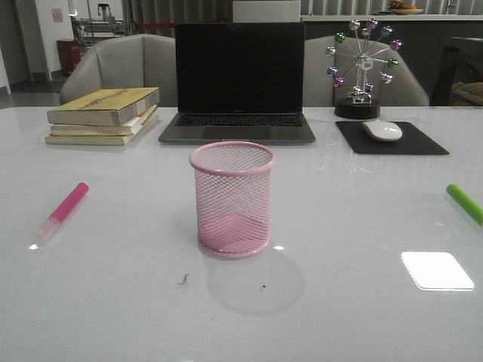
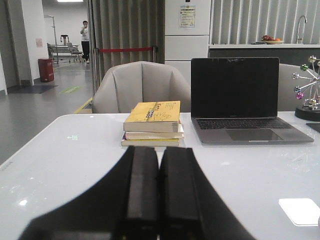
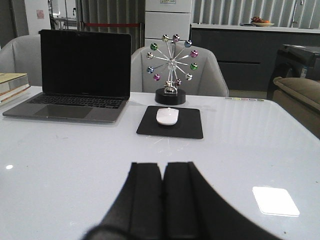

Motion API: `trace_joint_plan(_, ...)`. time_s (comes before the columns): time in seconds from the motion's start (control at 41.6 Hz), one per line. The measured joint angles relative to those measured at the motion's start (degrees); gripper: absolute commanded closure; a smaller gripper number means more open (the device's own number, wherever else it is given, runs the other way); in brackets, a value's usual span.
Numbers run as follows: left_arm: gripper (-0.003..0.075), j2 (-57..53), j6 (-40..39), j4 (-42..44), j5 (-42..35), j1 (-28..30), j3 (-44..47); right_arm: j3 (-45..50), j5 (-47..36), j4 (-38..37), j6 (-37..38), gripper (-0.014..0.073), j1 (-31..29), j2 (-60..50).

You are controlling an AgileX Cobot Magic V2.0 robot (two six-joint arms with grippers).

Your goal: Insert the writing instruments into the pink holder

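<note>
A pink wire-mesh cylindrical holder [image 1: 232, 198] stands upright near the middle of the glossy white table [image 1: 113, 302], in front of an open dark-screened laptop [image 1: 238, 83]. A bright pink marker with a pale clear cap [image 1: 63, 210] lies flat well to the left of the holder, and a lime green marker [image 1: 464, 203] lies at the table's right edge, partly cut off, so its far end cannot be made out. Neither marker touches the holder, which appears empty. In the wrist views, the left gripper [image 2: 159, 192] and the right gripper [image 3: 163, 200] each have their black fingers pressed together, holding nothing, above bare tabletop.
</note>
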Motion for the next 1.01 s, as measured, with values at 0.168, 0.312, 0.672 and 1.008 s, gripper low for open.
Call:
trace_joint_plan(0.168, 0.0623, 0.0, 0.0, 0.0, 0.0, 0.0, 0.0, 0.0, 0.0, 0.0, 0.0, 0.0557, 0.0, 0.0)
trace_joint_plan(0.312, 0.0623, 0.0, 0.0, 0.0, 0.0, 0.0, 0.0, 0.0, 0.0, 0.0, 0.0, 0.0557, 0.0, 0.0)
trace_joint_plan(0.672, 0.0623, 0.0, 0.0, 0.0, 0.0, 0.0, 0.0, 0.0, -0.52, 0.0, 0.0, 0.0557, 0.0, 0.0)
trace_joint_plan(1.008, 0.0623, 0.0, 0.0, 0.0, -2.32, 0.0, -2.53, -4.55, -0.07, 0.0, 0.0, 0.0557, 0.0, 0.0)
